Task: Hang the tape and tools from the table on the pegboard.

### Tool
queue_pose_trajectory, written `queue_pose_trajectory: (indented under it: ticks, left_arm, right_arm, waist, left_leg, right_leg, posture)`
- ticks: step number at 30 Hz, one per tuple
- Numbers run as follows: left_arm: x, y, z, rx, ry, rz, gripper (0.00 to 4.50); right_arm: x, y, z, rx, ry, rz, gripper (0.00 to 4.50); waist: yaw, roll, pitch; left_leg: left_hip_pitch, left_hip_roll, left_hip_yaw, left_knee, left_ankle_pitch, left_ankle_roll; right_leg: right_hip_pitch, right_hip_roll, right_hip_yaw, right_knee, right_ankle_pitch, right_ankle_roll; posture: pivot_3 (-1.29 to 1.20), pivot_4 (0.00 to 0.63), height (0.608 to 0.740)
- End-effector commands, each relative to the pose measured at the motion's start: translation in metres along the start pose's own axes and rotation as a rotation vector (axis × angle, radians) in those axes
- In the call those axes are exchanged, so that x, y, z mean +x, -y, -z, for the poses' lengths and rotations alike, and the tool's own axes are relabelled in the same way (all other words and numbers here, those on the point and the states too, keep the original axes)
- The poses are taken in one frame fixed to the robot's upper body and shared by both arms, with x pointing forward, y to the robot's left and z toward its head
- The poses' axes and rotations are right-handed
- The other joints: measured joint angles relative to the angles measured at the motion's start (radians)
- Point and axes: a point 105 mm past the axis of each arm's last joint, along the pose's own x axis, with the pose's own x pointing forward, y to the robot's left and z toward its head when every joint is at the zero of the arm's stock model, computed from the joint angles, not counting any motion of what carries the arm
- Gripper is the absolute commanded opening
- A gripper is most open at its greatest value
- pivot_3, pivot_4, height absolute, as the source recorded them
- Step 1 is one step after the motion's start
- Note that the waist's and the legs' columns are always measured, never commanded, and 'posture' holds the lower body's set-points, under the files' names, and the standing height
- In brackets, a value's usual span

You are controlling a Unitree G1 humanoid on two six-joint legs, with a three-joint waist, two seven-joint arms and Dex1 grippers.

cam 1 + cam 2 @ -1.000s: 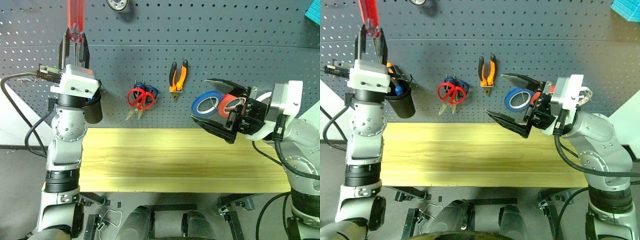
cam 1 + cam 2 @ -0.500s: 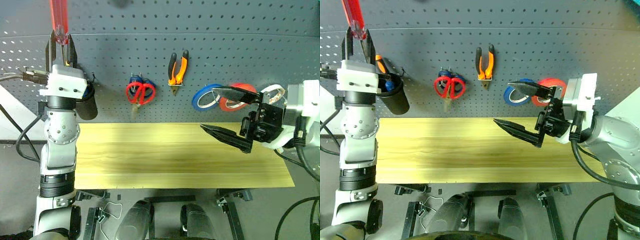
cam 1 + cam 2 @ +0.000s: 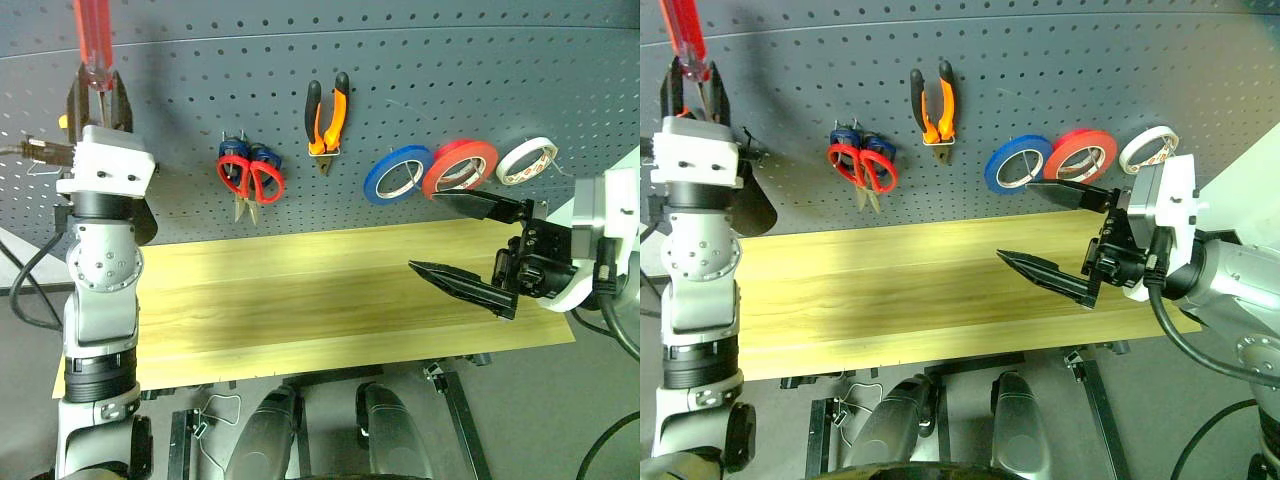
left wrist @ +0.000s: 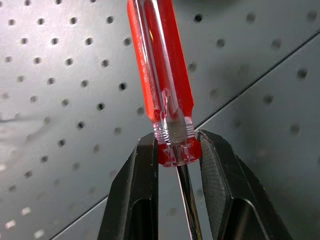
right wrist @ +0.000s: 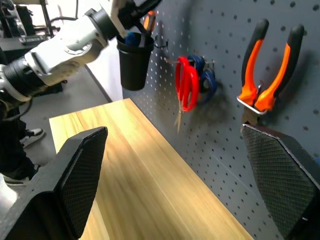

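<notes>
The left hand (image 4: pixel 176 165) was raised in front of the pegboard (image 3: pixel 450 90), near its left part, clenched on the red-handled screwdriver (image 4: pixel 162 70). Its two black fingers (image 4: pixel 135 195) pinched the base of the clear red handle where the metal shaft begins, so the handle stood upright above the hand and the shaft ran down between the fingers.

The right hand (image 3: pixel 468 243) hovered over the right end of the bench (image 3: pixel 300 300), pointing roughly level toward the left, with its fingers spread wide apart and nothing between them.

The other things hung on the pegboard in a row. The red-handled scissors (image 3: pixel 250 178) hung blades down, overlapping blue-handled scissors (image 3: pixel 240 152) on the same spot. To their right the pliers (image 3: pixel 327 115) with orange-and-black handles hung nose down on a metal hook. Further right came three rolls side by side: a blue tape roll (image 3: pixel 398 174), a red tape roll (image 3: pixel 459 167) touching or overlapping it, and the small white tape (image 3: pixel 527 160) just beyond. In the right wrist view a black cup (image 5: pixel 133 62) holding tools hung on the pegboard beside the left arm.

The pale wooden bench top carried no tools.
</notes>
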Motion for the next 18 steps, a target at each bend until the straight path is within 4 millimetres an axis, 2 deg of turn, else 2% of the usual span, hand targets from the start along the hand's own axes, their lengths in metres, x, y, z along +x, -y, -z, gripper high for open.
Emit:
queue_pose_trajectory:
  ticks: [1, 4, 7, 13, 18]
  left_arm:
    - [0.001, -0.02, -0.018, 0.058, 0.063, -0.054, 0.8]
    - [0.0, -0.027, -0.022, 0.079, 0.06, -0.071, 0.8]
    - [-0.006, -0.031, -0.016, 0.084, 0.017, -0.079, 0.8]
    - [-0.007, -0.035, 0.009, 0.03, -0.095, -0.128, 0.8]
    - [-0.009, -0.028, 0.011, 0.017, -0.111, -0.115, 0.8]
  right_arm:
    - [-0.001, 0.0, -0.006, -0.041, -0.001, -0.006, 4.5]
    - [0.0, 0.002, -0.007, -0.049, -0.005, -0.01, 4.5]
    - [-0.001, 0.004, -0.011, -0.055, -0.01, -0.023, 4.5]
    - [-0.006, 0.005, -0.016, -0.064, -0.056, -0.043, 4.5]
    - [-0.011, 0.005, -0.018, -0.053, -0.098, -0.038, 4.5]
  waist:
    - [0.002, 0.0, 0.001]
    - [0.005, 0.0, 0.002]
    - [0.001, 0.0, 0.01]
    - [-0.002, 0.0, 0.035]
    - [-0.006, -0.002, 0.057]
  left_leg:
    - [0.0, 0.0, 0.0, 0.0, 0.0, 0.0]
    - [0.0, 0.0, 0.0, 0.0, 0.0, 0.0]
    - [0.0, 0.0, 0.0, 0.0, 0.0, 0.001]
    - [-0.001, 0.0, 0.0, 0.0, -0.001, 0.001]
    - [-0.002, 0.0, 0.0, 0.0, -0.001, 0.002]
  right_leg:
    - [0.0, 0.0, 0.0, 0.0, 0.0, 0.0]
    - [0.001, 0.0, -0.001, -0.001, 0.0, 0.0]
    - [0.001, -0.001, -0.001, -0.001, 0.0, 0.001]
    - [0.0, 0.0, -0.001, -0.001, 0.0, 0.001]
    - [-0.001, -0.001, -0.001, -0.003, 0.001, 0.001]
  posture:
    - [-0.07, 0.32, 0.725]
    - [-0.08, 0.324, 0.725]
    - [-0.09, 0.338, 0.725]
    - [-0.14, 0.365, 0.725]
    - [-0.2, 0.395, 0.725]
